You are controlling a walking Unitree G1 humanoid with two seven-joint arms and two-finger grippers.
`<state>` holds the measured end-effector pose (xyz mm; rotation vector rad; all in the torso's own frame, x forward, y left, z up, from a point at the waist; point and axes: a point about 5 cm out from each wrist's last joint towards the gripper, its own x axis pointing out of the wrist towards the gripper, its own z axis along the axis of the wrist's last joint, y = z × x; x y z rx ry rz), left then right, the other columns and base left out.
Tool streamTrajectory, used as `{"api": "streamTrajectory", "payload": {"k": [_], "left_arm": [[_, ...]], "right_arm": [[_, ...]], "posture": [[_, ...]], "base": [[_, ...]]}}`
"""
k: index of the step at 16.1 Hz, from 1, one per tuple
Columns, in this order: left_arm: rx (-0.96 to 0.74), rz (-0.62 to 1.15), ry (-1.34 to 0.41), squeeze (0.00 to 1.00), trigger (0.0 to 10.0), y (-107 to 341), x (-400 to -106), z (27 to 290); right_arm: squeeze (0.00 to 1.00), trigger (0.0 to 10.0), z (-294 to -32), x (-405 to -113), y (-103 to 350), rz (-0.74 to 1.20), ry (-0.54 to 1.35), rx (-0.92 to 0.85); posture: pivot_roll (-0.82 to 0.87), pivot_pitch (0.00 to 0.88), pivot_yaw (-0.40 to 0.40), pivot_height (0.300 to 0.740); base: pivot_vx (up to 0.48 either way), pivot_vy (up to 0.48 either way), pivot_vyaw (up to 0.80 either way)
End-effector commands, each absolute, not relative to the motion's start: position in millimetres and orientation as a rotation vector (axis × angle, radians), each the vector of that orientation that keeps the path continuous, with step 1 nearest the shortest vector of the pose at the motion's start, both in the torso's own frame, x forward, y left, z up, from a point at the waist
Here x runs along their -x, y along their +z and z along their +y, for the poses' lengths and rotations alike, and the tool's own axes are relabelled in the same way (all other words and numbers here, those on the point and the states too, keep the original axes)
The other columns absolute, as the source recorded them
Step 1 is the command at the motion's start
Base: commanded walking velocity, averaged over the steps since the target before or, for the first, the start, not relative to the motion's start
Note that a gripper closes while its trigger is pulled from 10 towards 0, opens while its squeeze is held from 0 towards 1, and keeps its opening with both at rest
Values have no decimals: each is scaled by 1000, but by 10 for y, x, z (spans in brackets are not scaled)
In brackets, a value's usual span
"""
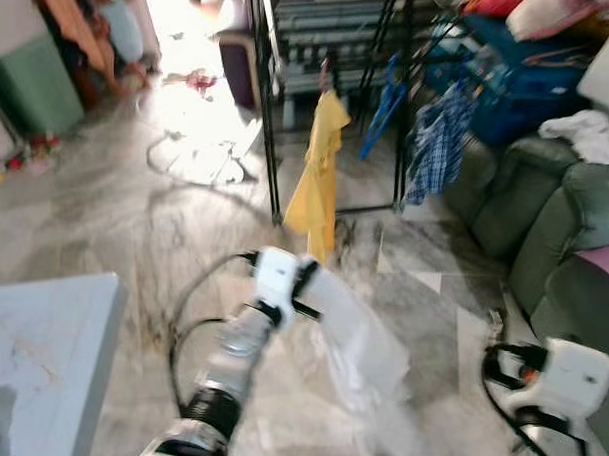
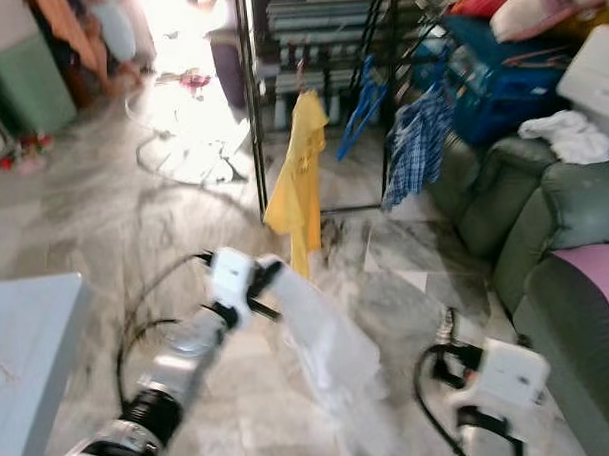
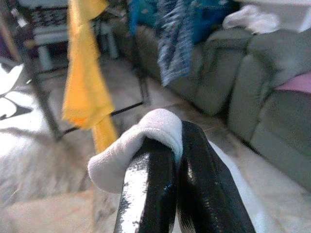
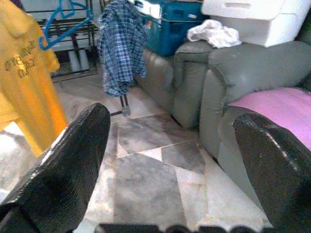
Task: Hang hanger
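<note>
My left gripper [image 3: 177, 141] is shut on a fold of white cloth [image 3: 146, 138]. The rest of the pale garment [image 1: 364, 346] droops from it over the marble floor. I cannot tell whether a hanger is inside the garment. Ahead stands a black clothes rack [image 1: 271, 139] with a yellow shirt [image 1: 318, 177], an empty blue hanger [image 1: 383, 110] and a blue plaid shirt [image 1: 437, 143] hanging on it. My right gripper [image 4: 172, 121] is open and holds nothing, low at the right near the sofa.
A green sofa [image 1: 544, 210] piled with laundry runs along the right. A white table [image 1: 39, 347] stands at the near left, and a green cabinet [image 1: 29, 82] at the far left. Bright glare lies on the floor [image 1: 201, 132] left of the rack.
</note>
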<state>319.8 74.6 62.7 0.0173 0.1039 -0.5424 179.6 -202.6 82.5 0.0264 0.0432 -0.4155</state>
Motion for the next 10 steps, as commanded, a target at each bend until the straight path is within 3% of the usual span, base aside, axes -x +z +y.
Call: {"api": "streamTrajectory", "payload": {"k": [1, 2, 8, 10], "left_arm": [[-7, 75, -554, 0, 0, 701, -3218, 676], [-7, 76, -552, 0, 0, 701, -3220, 674], [-14, 53, -520, 0, 0, 751, -3251, 683], [-4, 36, -519, 0, 0, 809, -3282, 663]], "right_arm": [[0, 10000, -2071, -1788, 863, 31, -428, -13], [0, 10000, -2072, -1794, 867, 28, -423, -11], [0, 10000, -2075, -1831, 881, 21, -423, -4], [0, 10000, -2082, -1828, 887, 19, -423, -2]], "posture": [[-53, 50, 0, 740], [-50, 49, -3, 740], [-48, 44, -1, 740], [-47, 43, -1, 740]], "base": [[307, 0, 0], [431, 0, 0], [433, 0, 565], [435, 0, 0]]}}
